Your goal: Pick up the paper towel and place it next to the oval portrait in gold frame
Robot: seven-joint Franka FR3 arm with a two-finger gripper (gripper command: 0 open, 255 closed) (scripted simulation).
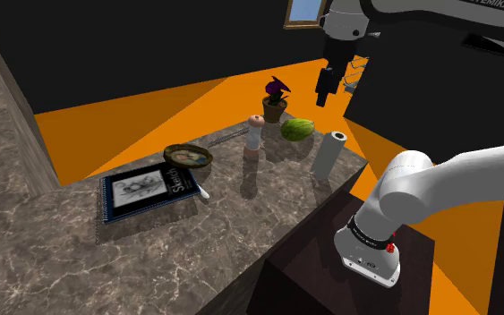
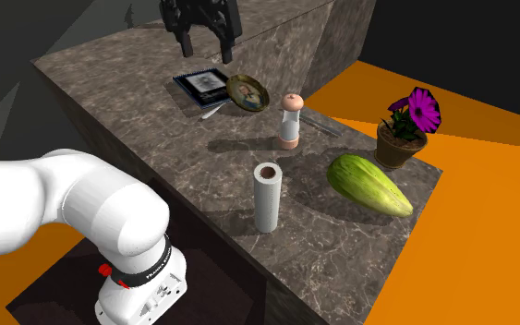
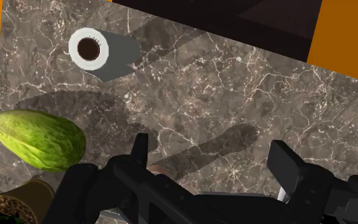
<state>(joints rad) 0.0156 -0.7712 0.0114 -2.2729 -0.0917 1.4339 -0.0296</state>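
Spanning most of each view is a dark, veined stone counter [image 1: 241,237]; the white arm [image 1: 438,174] rises from its dark stand [image 1: 308,259] at the counter's edge and arches high over the surface; its black gripper [image 2: 200,39] hangs well above the counter with the fingers [image 3: 139,151] standing apart and nothing between them. A spiral-bound sketchbook [image 1: 142,190] lies flat toward the shoulder view's left; a green melon [image 2: 368,185] rests on its side near the opposite end of the counter. The paper towel [image 2: 267,197], a white roll with a dark core, stands upright near the counter edge closest to the stand, beside the melon without touching it. The oval portrait in its gold frame [image 2: 247,91] lies flat just beside the sketchbook's corner, well apart from the roll. A potted purple flower [image 2: 402,138] stands at the corner beyond the melon; a slim pink-topped grinder [image 2: 290,122] stands upright between the portrait and the roll.
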